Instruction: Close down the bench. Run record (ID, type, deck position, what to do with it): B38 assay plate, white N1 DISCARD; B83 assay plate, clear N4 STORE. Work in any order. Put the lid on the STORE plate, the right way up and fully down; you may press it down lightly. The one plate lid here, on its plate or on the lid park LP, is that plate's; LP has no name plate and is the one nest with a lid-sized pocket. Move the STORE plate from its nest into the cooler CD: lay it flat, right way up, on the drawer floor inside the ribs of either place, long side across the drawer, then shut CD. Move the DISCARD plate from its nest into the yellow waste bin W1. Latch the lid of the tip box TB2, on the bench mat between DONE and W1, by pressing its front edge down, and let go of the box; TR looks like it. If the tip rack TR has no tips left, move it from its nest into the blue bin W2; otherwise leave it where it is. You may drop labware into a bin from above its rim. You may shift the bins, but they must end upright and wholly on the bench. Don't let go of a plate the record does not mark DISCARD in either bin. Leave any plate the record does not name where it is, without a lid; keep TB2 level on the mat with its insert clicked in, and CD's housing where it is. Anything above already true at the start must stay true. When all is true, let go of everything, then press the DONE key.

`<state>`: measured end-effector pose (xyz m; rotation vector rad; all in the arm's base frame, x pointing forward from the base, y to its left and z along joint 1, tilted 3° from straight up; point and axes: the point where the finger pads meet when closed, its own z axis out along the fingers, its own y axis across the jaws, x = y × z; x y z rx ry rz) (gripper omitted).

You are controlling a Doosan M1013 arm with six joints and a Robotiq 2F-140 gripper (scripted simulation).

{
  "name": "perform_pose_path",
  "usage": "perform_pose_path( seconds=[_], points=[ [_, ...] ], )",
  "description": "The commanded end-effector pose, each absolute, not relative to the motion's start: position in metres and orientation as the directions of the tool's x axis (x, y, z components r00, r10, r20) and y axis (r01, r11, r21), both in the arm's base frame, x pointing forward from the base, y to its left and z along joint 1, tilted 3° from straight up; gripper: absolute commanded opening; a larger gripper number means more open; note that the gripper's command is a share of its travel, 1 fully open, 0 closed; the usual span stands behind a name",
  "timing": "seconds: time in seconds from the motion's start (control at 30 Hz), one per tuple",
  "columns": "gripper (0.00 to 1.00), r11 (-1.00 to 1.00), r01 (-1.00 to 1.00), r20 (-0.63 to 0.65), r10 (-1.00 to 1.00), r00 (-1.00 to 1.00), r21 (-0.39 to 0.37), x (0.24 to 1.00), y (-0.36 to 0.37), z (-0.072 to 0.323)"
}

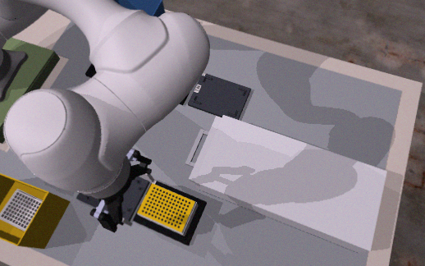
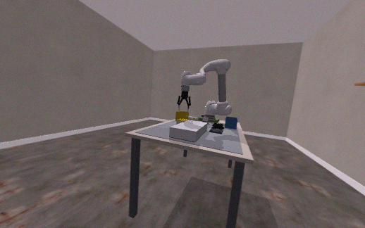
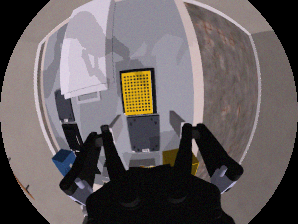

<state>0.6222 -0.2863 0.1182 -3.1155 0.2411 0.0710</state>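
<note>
My gripper (image 1: 123,190) (image 2: 184,103) (image 3: 145,119) is open and empty. It hangs above a flat grey nest (image 1: 137,193) (image 3: 143,132) near the front left of the bench. Right beside that nest stands the tip rack (image 1: 166,207) (image 3: 139,91), with a yellow hole grid, on a black nest. The yellow waste bin (image 1: 37,230) (image 2: 182,115) (image 3: 173,159) stands at the left front corner and holds a white assay plate (image 1: 20,209). The white cooler (image 1: 287,185) (image 2: 188,130) (image 3: 87,63) is shut, with its handle (image 1: 197,148) facing left. My arm hides the tip box and the left nests.
A dark empty nest (image 1: 219,96) lies behind the cooler. The blue bin (image 1: 139,6) (image 2: 231,122) (image 3: 63,159) stands at the back edge. The arm's green base plate (image 1: 25,70) is at the far left. The bench edge runs close in front of the yellow bin.
</note>
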Motion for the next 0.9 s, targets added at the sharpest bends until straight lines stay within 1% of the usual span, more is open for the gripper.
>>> perform_pose_path(
  seconds=[0.0, 0.3, 0.63, 0.87],
  points=[
    [0.66, -0.988, -0.154, -0.047, -0.154, 0.987, -0.012, 0.636, -0.283, 0.119],
    [0.66, -0.988, -0.154, -0.047, -0.154, 0.987, -0.012, 0.671, -0.274, 0.119],
    [0.66, -0.988, -0.154, -0.047, -0.154, 0.987, -0.012, 0.671, -0.274, 0.119],
    [0.66, -0.988, -0.154, -0.047, -0.154, 0.987, -0.012, 0.670, -0.274, 0.110]
  ],
)
